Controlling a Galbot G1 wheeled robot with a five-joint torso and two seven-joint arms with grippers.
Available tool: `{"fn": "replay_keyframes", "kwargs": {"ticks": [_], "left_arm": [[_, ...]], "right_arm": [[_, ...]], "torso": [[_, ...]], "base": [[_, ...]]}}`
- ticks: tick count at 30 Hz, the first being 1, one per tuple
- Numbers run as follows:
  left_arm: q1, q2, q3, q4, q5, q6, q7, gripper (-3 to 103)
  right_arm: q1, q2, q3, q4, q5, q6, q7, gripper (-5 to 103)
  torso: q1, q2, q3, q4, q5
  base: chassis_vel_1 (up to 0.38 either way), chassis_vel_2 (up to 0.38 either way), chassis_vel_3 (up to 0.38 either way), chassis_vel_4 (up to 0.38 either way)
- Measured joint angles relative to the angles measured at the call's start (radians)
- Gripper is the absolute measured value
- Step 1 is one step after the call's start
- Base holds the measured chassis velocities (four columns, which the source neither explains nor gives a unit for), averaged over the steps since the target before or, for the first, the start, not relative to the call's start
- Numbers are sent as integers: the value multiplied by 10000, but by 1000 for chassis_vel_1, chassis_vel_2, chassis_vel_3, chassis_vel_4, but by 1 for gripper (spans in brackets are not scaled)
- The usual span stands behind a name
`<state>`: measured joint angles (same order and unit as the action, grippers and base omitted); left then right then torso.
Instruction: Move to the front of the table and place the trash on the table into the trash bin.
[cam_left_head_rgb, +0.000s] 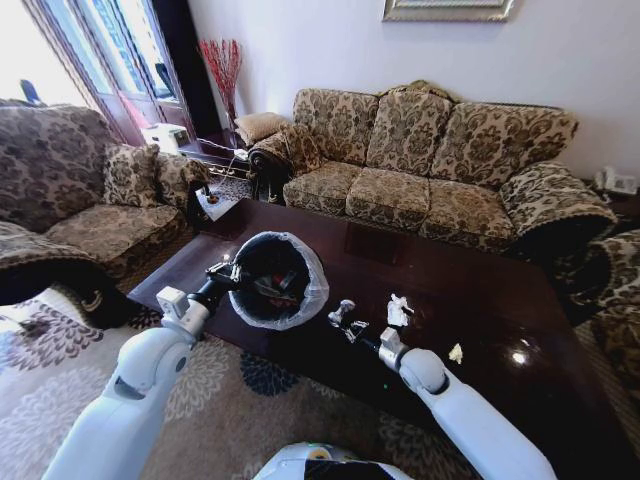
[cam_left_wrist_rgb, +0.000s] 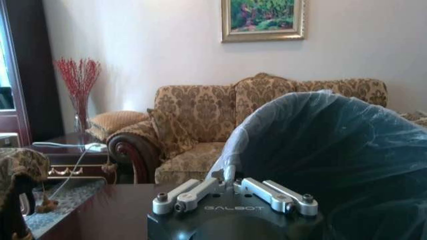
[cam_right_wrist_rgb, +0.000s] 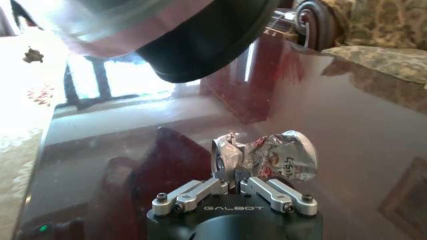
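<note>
The trash bin (cam_left_head_rgb: 300, 290), lined with a whitish bag, is held up tilted above the left part of the dark table (cam_left_head_rgb: 480, 300). My left gripper (cam_left_head_rgb: 222, 272) is shut on its rim; the left wrist view shows the fingers (cam_left_wrist_rgb: 200, 192) pinching the bag's edge (cam_left_wrist_rgb: 230, 170). My right gripper (cam_left_head_rgb: 343, 316) hovers just right of the bin, shut on a crushed silvery can (cam_right_wrist_rgb: 270, 157) held low over the tabletop (cam_right_wrist_rgb: 347, 115). The bin's dark underside (cam_right_wrist_rgb: 200, 45) looms close ahead of it. A crumpled white paper (cam_left_head_rgb: 398, 310) and a tiny scrap (cam_left_head_rgb: 456, 352) lie on the table.
A patterned sofa (cam_left_head_rgb: 430, 160) runs behind the table and another (cam_left_head_rgb: 80, 190) stands on the left. A small side table (cam_left_head_rgb: 215, 200) sits at the back left corner. Patterned carpet (cam_left_head_rgb: 60, 390) covers the floor at the front left.
</note>
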<state>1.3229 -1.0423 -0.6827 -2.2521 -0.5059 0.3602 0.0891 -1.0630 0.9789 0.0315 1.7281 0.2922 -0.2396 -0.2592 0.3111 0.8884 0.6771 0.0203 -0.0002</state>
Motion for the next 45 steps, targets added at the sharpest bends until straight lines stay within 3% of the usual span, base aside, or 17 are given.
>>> {"fn": "replay_keyframes", "kwargs": {"ticks": [13,21,27,31,33,36,45], "left_arm": [[-16,-2,11,-27,18,-18,40,0],[-358,289,257,503,-112,-267,288,0],[-732,678,534,912,-444,-247,326,0],[-1359,1326,901,1339,-1178,-87,329,0],[-2226,1670,1341,1803,-1625,27,329,0],[-2894,1787,1680,2095,-1801,140,322,0],[-5135,2099,3130,2883,-2911,1172,238,0]], "right_arm": [[207,-16,802,595,669,-78,416,2],[2217,-198,2140,1658,2693,-614,1098,2],[3480,-627,2233,2253,3953,-814,1365,2],[4360,-897,1822,2580,4966,-1074,1499,2],[4994,-959,1222,2678,5559,-1129,1512,2],[5498,-926,733,2753,5834,-1183,1487,2],[7444,-879,-963,3122,6834,-1679,1083,2]], "torso": [[0,0,0,-1,1],[1,-1,0,1,-3],[0,0,0,0,-3],[0,-1,0,2,-2],[0,-1,1,0,-1],[1,-1,1,0,0],[1,-1,1,2,-4]], "base": [[0,0,0,0],[0,0,0,0],[0,0,0,0],[0,0,0,0],[0,0,0,0],[0,0,0,0],[0,0,0,0]]}}
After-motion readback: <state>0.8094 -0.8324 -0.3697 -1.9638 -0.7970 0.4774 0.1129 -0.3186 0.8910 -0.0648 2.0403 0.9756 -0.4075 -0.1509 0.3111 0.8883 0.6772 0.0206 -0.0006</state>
